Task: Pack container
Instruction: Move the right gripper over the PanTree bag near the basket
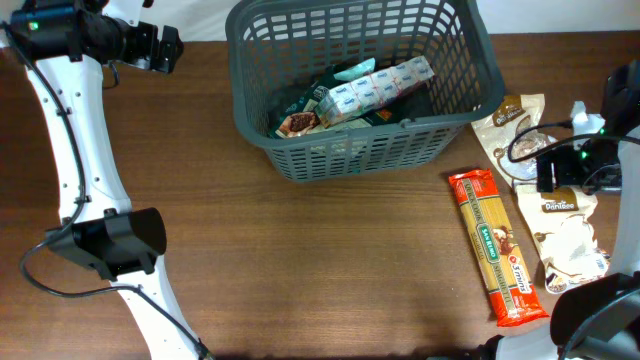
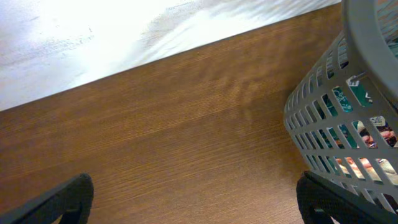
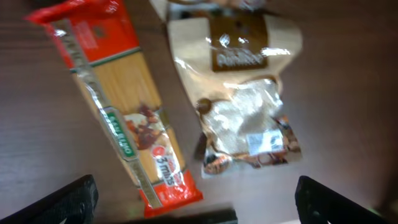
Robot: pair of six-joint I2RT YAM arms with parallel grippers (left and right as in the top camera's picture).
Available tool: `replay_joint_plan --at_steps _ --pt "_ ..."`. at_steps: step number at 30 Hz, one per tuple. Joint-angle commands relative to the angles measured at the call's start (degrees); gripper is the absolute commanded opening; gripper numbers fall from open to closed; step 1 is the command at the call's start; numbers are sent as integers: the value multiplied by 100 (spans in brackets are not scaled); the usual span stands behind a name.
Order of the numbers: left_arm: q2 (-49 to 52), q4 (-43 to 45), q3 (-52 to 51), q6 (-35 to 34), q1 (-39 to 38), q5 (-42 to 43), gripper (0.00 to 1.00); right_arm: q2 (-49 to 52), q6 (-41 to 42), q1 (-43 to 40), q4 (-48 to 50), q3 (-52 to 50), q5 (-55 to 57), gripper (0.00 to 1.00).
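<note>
The dark grey lattice basket, the container (image 1: 360, 140), stands at the back middle of the table with several food packets (image 1: 375, 88) inside. Its slotted wall shows in the left wrist view (image 2: 336, 130). My left gripper (image 1: 165, 48) is open and empty, left of the basket over bare wood (image 2: 196, 199). A red spaghetti packet (image 1: 497, 246) lies right of centre, with beige snack bags (image 1: 565, 235) beside it. My right gripper (image 3: 196, 199) is open and empty above the spaghetti packet (image 3: 127, 112) and a beige bag (image 3: 249, 118).
Another beige bag (image 1: 512, 120) lies by the basket's right side. The white wall edge (image 2: 93, 37) runs along the back of the table. My left arm's base (image 1: 115, 240) stands at the left.
</note>
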Motion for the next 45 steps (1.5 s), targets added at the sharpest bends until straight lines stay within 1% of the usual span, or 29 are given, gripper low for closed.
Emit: replay_joint_plan --at_steps 1,7,10,13,17,21,33,40,43,45 --pt "-66 37 52 15 15 -61 99 48 -402 -22 120 70 -450 99" --pt "-55 -138 9 13 15 -815 99 81 -925 -125 463 70 -448 99" --pt "-55 -365 9 11 15 -852 99 164 -986 -382 671 68 -455 99" --pt "-55 -557 9 11 15 -852 99 352 -1268 -728 708 68 -780 99" --pt "-55 -697 9 9 15 -852 99 699 -1604 -1185 850 68 -1569 99" --pt "-55 -739 9 9 15 -852 99 1043 -1873 -1421 1167 68 -2087 99" --pt "-55 -780 9 9 15 -828 99 1740 -2863 -1366 2411 70 -2100 99" --pt "-52 -800 9 -7 13 -501 99 2068 -3891 -1366 2516 70 -2194 99" --pt "-55 -793 9 -240 15 -481 99 2251 -4203 -1364 2524 70 -2269 99" --pt "-55 -800 9 -396 15 -481 99 2428 -4256 -1364 2625 70 -2361 99"
